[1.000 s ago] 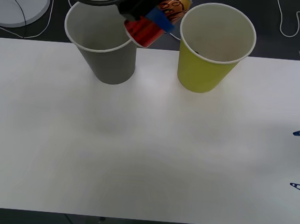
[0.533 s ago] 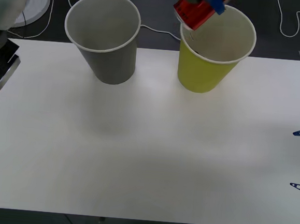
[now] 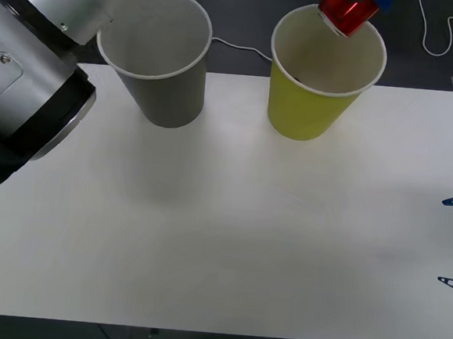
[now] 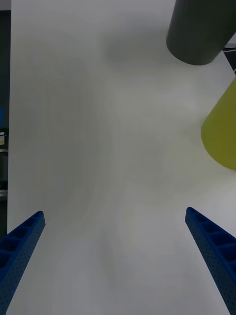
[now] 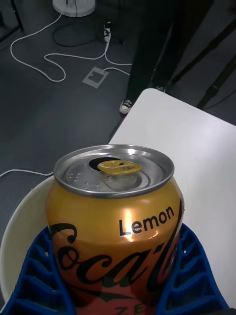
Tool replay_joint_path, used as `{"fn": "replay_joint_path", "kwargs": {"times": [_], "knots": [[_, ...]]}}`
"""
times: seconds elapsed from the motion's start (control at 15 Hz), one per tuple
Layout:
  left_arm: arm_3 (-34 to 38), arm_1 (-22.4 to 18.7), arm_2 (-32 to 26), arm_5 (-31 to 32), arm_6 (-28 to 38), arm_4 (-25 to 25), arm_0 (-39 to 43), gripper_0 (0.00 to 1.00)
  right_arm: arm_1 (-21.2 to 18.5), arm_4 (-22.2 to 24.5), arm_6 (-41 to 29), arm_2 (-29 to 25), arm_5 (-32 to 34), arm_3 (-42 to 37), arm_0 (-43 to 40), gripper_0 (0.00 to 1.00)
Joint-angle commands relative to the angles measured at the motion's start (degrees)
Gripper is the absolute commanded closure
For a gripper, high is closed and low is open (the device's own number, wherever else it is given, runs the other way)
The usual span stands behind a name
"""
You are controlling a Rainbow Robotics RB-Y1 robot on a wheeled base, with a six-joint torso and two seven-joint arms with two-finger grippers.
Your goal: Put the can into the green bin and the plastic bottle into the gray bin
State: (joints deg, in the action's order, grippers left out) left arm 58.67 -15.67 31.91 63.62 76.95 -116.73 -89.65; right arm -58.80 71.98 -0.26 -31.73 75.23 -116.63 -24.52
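White tabletop [image 3: 229, 232] runs across the front view, with dark floor and loose cables beyond its far edge. Two tapered bins stand along that far edge, well apart: the gray bin [image 3: 159, 54] and the green bin [image 3: 322, 73].

High over the far rim of the green bin, the left gripper [image 5: 115, 275] holds the can [image 5: 114, 216], its blue ribbed fingers [image 5: 39, 270] clamped on the two sides of the lower body. Seen from the left wrist, the can's silver top and gold pull tab point away from the gripper, and the pale rim of the green bin curves just beneath it. In the front view the can [image 3: 347, 9] shows red above the bin's mouth.

Judging by its thin metal wall, the can is probably light, smooth and easily dented, so a mid-body grip across the cylinder suits it; squeezing harder risks crushing. It should drop cleanly once freed.

Over the table's near right, the right gripper [image 4: 115, 256] waits with its fingers spread wide, both bins ahead of it.
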Motion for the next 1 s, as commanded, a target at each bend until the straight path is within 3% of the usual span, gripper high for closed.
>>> {"fn": "replay_joint_path", "kwargs": {"times": [0.07,0.8,0.87,1.0], "knots": [[-3.7,2.1,0.0,-2.6,-1.9,-0.8,-0.5,1.0,0.0,0.0,0.0,0.0,0.0,0.0,0.0,0.0],[-5.1,2.9,1.5,-4.1,-1.7,-2.4,-0.4,0.99,0.0,0.0,0.0,0.0,0.0,0.0,0.0,0.0],[-5.2,2.9,1.5,-4.0,-1.7,-2.4,-0.4,0.91,0.0,0.0,0.0,0.0,0.0,0.0,0.0,0.0],[-5.2,2.9,1.5,-4.0,-1.7,-2.4,-0.4,0.0,0.0,0.0,0.0,0.0,0.0,0.0,0.0,0.0]]}}
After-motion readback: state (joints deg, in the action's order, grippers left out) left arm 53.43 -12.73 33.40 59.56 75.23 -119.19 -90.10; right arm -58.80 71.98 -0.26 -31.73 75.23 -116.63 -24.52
